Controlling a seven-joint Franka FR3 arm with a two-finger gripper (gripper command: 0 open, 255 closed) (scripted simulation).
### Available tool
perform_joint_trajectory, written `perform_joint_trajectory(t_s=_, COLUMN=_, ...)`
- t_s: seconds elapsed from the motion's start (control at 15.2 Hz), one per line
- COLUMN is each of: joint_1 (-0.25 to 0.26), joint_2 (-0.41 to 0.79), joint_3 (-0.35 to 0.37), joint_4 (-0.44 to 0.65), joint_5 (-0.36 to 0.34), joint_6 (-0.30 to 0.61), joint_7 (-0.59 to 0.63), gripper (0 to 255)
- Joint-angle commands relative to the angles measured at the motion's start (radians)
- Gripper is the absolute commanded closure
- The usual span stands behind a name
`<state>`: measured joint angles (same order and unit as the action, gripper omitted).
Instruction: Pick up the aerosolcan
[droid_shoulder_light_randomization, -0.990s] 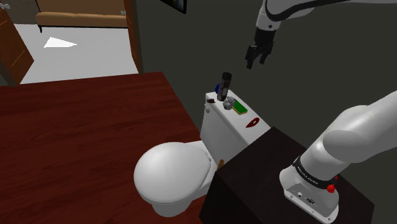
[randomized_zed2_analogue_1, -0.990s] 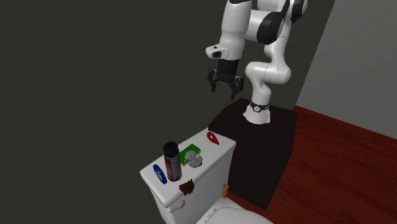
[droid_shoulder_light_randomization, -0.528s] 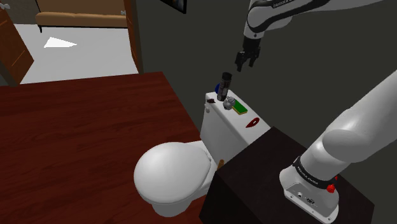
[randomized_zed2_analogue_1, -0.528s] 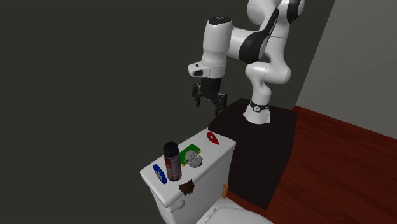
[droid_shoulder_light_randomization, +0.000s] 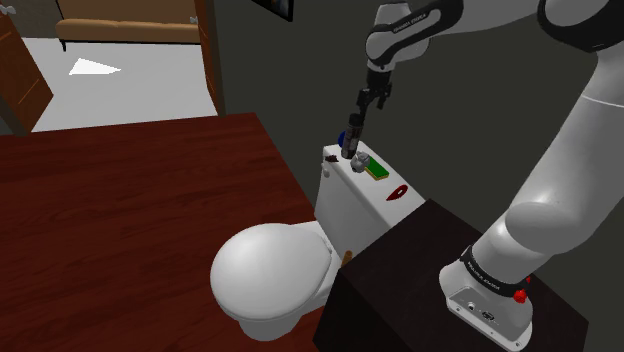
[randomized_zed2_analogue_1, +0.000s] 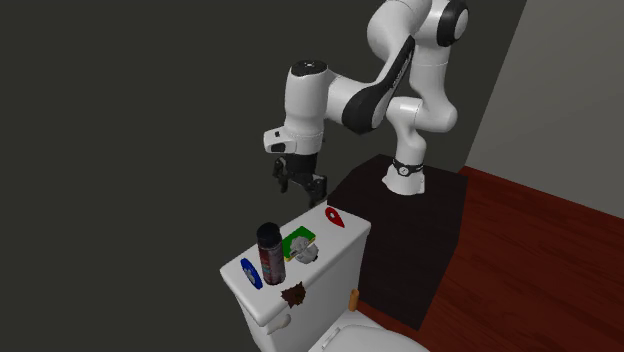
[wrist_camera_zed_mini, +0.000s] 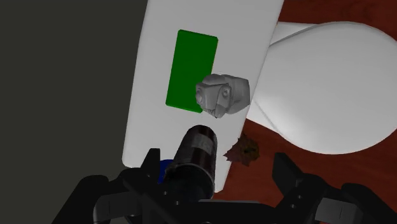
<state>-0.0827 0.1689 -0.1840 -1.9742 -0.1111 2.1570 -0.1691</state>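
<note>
**A:** How is the arm posed?

**B:** The white arm (randomized_zed2_analogue_1: 303, 100) climbs from the dark box stand (randomized_zed2_analogue_1: 400, 240) and folds over at the top. From there it reaches toward the second exterior view's left. Its last link hangs almost straight down, so the black two-finger gripper (randomized_zed2_analogue_1: 300, 190) points at the top of the white toilet tank (randomized_zed2_analogue_1: 340, 255).

**A:** And the fingers?

**B:** They are spread apart and grip nothing. The gripper hangs above the can, clear of it. In the wrist view the can's cap sits in the gap, closer to one finger than the other.

**A:** What does the can look like?

**B:** The dark cylindrical aerosol can (randomized_zed2_analogue_1: 268, 255) is nearly black, with a reddish label round its lower body and a dark cap. It stands upright.

**A:** Where is it, exactly?

**B:** It is on the tank's top, toward the end far from the stand. In the second exterior view, a blue disc (randomized_zed2_analogue_1: 250, 272) lies just to its left. A green rectangular pad (randomized_zed2_analogue_1: 295, 239) lies to its right, with a grey lumpy object (randomized_zed2_analogue_1: 306, 254) on the pad's near edge. A small brown scrap (randomized_zed2_analogue_1: 294, 294) lies nearer the camera. A flat red piece (randomized_zed2_analogue_1: 334, 216) lies at the tank's end nearest the stand. The white toilet lid (droid_shoulder_light_randomization: 270, 270) is shut, in front of the tank.
</note>
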Motion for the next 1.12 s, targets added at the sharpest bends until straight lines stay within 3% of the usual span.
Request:
perform_joint_trajectory(t_s=0.0, joint_1=-0.012, joint_2=0.084, joint_3=-0.003, joint_4=0.067, joint_5=0.013, joint_6=0.019, joint_7=-0.02, gripper=0)
perform_joint_trajectory(t_s=0.33, joint_1=-0.04, joint_2=0.265, joint_3=0.0, joint_4=0.244, joint_5=0.041, joint_6=0.029, joint_7=-0.055, gripper=0)
perform_joint_trajectory(t_s=0.92, joint_1=-0.044, joint_2=0.317, joint_3=0.004, joint_4=0.215, joint_5=0.045, joint_6=0.109, joint_7=-0.049, gripper=0)
perform_joint_trajectory(t_s=0.99, joint_1=-0.044, joint_2=0.317, joint_3=0.004, joint_4=0.214, joint_5=0.045, joint_6=0.11, joint_7=-0.049, gripper=255)
perform_joint_trajectory(t_s=1.06, joint_1=-0.044, joint_2=0.317, joint_3=0.004, joint_4=0.213, joint_5=0.045, joint_6=0.11, joint_7=-0.049, gripper=255)
